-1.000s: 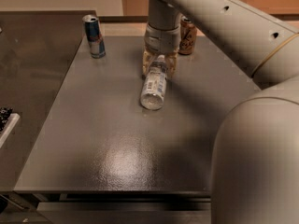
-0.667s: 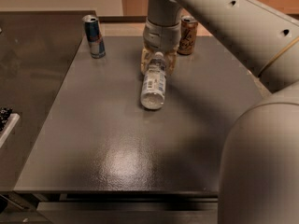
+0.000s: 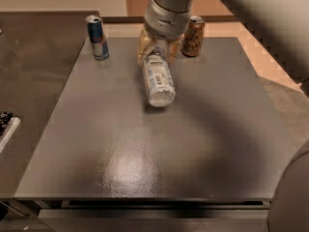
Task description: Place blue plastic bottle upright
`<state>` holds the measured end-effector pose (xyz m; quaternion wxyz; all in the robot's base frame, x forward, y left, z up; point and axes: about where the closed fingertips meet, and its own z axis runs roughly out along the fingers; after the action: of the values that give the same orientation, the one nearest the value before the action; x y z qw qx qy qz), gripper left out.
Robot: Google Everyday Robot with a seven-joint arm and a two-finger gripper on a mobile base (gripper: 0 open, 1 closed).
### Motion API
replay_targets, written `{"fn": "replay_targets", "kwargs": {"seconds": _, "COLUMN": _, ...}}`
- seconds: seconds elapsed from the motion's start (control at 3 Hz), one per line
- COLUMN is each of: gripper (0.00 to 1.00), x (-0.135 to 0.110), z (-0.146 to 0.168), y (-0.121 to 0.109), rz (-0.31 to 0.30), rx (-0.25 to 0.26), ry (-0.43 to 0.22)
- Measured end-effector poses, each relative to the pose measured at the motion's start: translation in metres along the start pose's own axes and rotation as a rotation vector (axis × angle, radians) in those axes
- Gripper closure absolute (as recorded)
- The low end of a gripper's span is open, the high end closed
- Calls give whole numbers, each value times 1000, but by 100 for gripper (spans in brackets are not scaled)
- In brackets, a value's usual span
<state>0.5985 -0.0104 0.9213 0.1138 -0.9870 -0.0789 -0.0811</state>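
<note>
Gripper (image 3: 157, 46) near counter (image 3: 145, 168) far edge, jaws apparently clamped on plastic water bottle (image 3: 158, 79) neck end. Base to be swung down, seated flat before release; brown can (image 3: 193, 36) to be avoided.

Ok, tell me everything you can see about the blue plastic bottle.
The blue plastic bottle is clear, faintly bluish, with a white printed label. It is not upright: base toward the camera, top end hidden by the gripper, which sits over it near the table's far edge. Whether it touches the table is unclear.
</note>
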Motion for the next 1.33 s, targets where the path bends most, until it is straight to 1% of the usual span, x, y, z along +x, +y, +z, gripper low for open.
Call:
{"fn": "replay_targets", "kwargs": {"seconds": 0.33, "gripper": 100, "x": 6, "z": -17, "y": -17, "rz": -165, "rx": 114, "ry": 82}}
{"fn": "replay_targets", "kwargs": {"seconds": 0.67, "gripper": 100, "x": 19, "z": -23, "y": -31, "rz": -305, "rx": 242, "ry": 178}}
{"fn": "replay_targets", "kwargs": {"seconds": 1.0, "gripper": 100, "x": 38, "z": -28, "y": -46, "rz": -434, "rx": 380, "ry": 293}}
{"fn": "replay_targets", "kwargs": {"seconds": 1.33, "gripper": 100, "x": 48, "z": -36, "y": -56, "rz": -533, "rx": 518, "ry": 409}}
